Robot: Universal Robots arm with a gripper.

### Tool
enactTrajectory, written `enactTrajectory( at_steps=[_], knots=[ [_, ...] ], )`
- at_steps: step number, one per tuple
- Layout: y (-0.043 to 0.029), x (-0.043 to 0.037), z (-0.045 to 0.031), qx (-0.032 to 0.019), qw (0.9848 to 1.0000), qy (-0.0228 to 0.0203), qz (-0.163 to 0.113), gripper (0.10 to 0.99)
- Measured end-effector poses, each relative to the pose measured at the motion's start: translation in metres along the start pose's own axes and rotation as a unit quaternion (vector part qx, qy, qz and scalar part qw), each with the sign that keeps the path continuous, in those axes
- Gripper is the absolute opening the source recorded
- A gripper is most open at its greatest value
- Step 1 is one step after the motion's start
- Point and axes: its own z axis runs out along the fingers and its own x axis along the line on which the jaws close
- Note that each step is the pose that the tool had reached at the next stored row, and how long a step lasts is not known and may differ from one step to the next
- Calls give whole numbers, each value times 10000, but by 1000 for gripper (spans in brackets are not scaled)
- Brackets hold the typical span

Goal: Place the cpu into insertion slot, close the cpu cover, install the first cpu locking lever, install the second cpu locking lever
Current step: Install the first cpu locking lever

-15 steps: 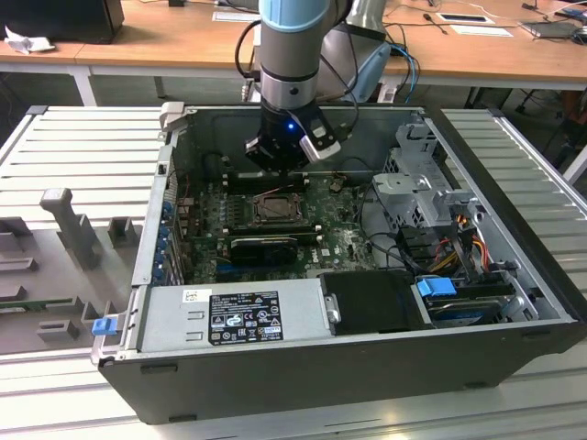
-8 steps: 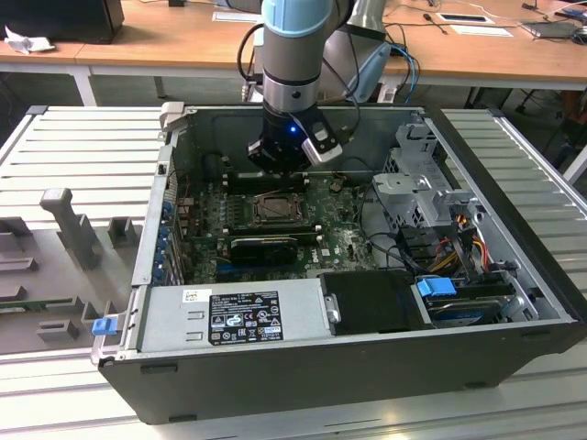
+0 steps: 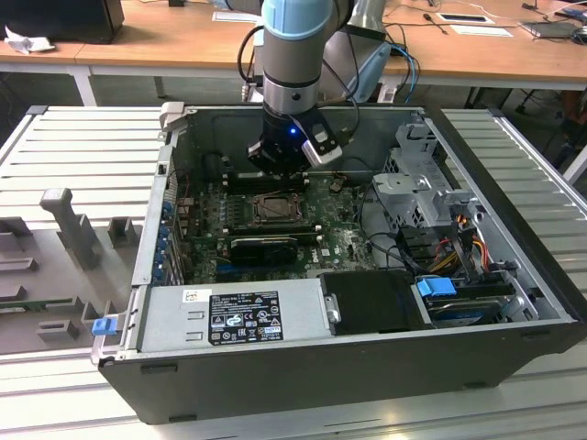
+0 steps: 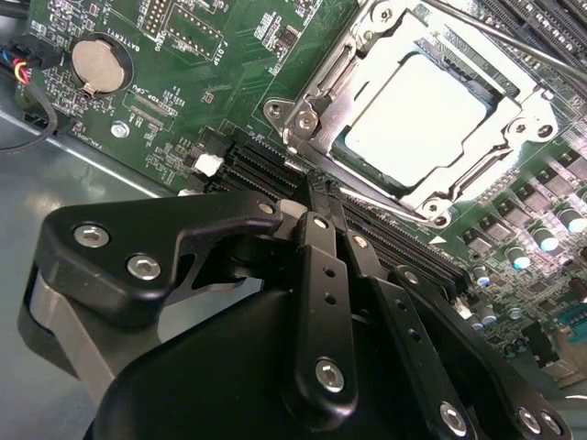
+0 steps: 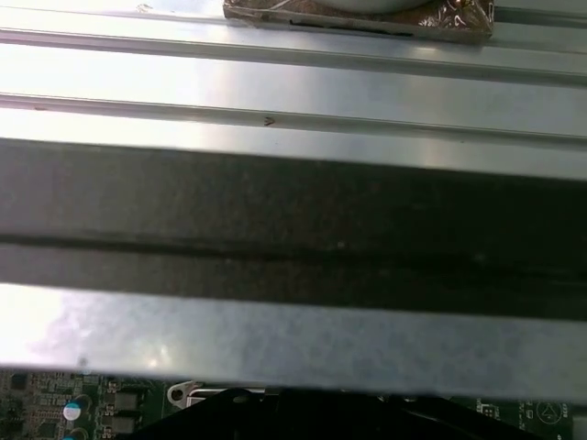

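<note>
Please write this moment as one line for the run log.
cpu: seated in insertion slot | cpu cover: closed over it | gripper: shut, empty, beside slot

Robotics lab/workshop: opened computer case [image 3: 367, 357] on slatted aluminium tabletop [image 3: 83, 147], grey fixtures [image 3: 69, 225] alongside, wooden desks [image 3: 183, 41] with papers behind.

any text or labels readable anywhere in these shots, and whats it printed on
Black label on the power supply, exterior view: white print and symbols, too small to read.
White sticker next to that label: too small to read.
Motherboard, second wrist view: white component markings, too blurred to quote.
Papers on the desk behind: unreadable.
Nothing can be quoted with confidence.
</note>
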Motion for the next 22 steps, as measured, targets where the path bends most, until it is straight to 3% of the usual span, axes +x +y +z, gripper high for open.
enactTrajectory(
  at_steps=[22],
  knots=[
    [-7,1,57,0,10000,0,0,106]
  ],
)
